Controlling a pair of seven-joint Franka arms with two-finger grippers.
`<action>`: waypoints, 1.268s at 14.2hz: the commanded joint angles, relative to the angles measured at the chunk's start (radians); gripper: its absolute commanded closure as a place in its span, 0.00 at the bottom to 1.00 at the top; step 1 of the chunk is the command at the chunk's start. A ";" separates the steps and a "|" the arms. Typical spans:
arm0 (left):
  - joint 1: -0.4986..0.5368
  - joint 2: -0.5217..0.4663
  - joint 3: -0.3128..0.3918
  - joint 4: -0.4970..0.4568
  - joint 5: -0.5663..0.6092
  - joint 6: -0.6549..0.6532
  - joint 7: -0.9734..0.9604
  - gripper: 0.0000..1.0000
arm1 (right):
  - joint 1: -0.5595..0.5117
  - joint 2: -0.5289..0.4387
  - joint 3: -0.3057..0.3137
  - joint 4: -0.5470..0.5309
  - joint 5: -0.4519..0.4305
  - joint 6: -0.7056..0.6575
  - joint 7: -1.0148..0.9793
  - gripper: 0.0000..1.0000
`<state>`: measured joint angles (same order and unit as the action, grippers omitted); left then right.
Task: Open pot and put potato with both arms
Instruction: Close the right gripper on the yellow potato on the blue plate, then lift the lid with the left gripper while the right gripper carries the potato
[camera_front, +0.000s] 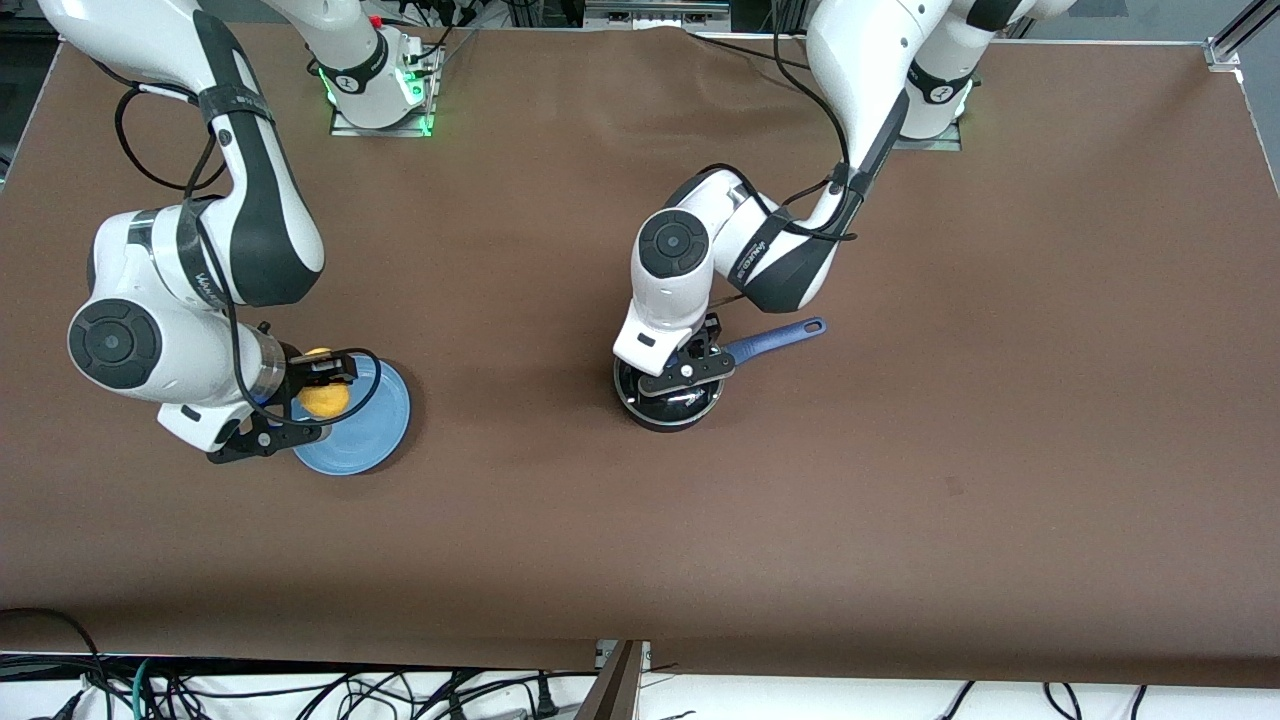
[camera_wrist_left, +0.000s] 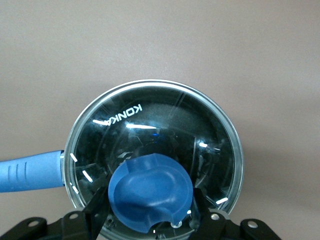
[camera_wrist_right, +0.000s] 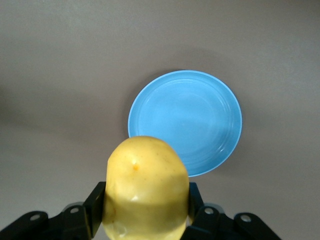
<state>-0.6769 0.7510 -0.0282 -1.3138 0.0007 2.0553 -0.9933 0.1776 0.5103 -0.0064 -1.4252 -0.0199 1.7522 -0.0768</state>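
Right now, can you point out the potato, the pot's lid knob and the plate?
potato (camera_wrist_right: 146, 192): right wrist view, middle of its yellow skin.
lid knob (camera_wrist_left: 150, 192): left wrist view, top of the blue knob.
plate (camera_wrist_right: 187, 120): right wrist view, its bare centre.

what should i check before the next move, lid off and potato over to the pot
1. Right gripper shut on the potato: ok.
2. Potato lifted off the blue plate: ok.
3. Left gripper fingers either side of the lid knob: ok.
4. Firm grip on the knob: cannot tell.
5. Lid off the pot: not ok, it sits on the rim.
6. Pot handle free of both arms: ok.
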 joint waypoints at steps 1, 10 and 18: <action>0.016 -0.004 0.002 -0.012 0.016 0.009 -0.011 0.26 | 0.003 0.013 0.002 0.018 0.012 -0.020 0.006 0.74; 0.033 -0.033 0.004 -0.004 0.012 0.005 -0.005 0.46 | 0.008 0.014 0.002 0.018 0.012 -0.020 0.008 0.74; 0.204 -0.180 0.002 -0.042 0.009 -0.096 0.261 0.46 | 0.049 0.013 0.003 0.020 0.015 -0.023 0.118 0.74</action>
<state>-0.5355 0.6312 -0.0169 -1.3040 0.0007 1.9776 -0.8445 0.1913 0.5196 -0.0041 -1.4252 -0.0153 1.7521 -0.0311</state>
